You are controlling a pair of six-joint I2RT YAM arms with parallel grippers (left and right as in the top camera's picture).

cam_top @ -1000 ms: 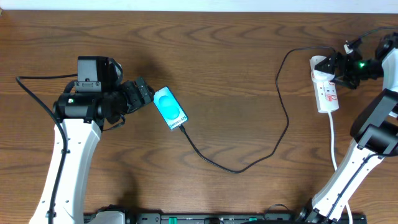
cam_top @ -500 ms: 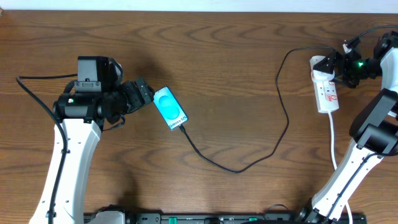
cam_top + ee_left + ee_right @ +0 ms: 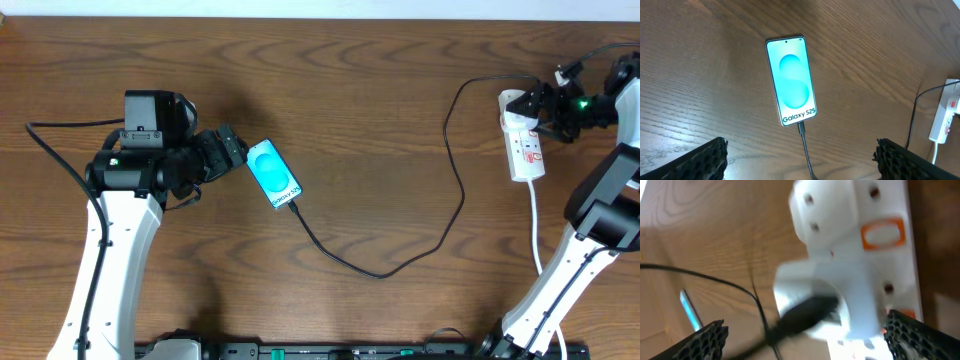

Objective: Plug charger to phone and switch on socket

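The charger [image 3: 380, 272] sits plugged into the phone [image 3: 273, 173] at its 5 o'clock end, so the left gripper [image 3: 233, 150] waits open and empty at the phone's 10 o'clock. The right gripper [image 3: 541, 108], jaws wide, hangs over the socket [image 3: 526, 150] at the table's [image 3: 380, 90] 3 o'clock, likely to switch it on. One phone, one charger, one socket, two grippers

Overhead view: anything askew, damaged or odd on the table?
Nothing stands out. The phone lies flat at a diagonal, screen lit, with the charger plugged into its lower end and looping loosely to the socket. No damage visible.
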